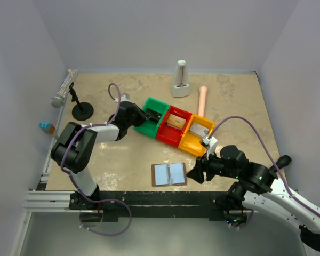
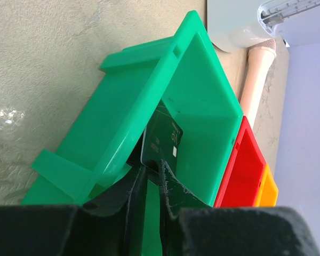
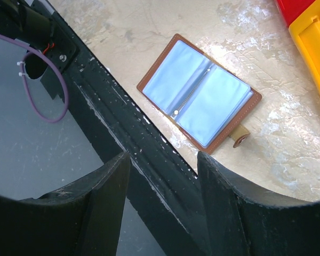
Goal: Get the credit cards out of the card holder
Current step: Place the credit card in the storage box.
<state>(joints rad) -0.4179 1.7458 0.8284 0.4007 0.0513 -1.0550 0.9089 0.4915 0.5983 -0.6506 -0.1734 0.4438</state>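
- The left gripper reaches into the far green bin, jaws narrow on a dark card, seemingly to deposit it.
- The right gripper hovers partly open just right of the emptied-looking card holder.

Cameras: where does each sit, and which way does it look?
Top: above and behind, facing down at the table; left arm and right arm show.
Left wrist: on that arm, looking along the left tool at a card in the green bin.
Right wrist: on that arm, looking past the right tool at the card holder.
Top and right wrist share the card holder.
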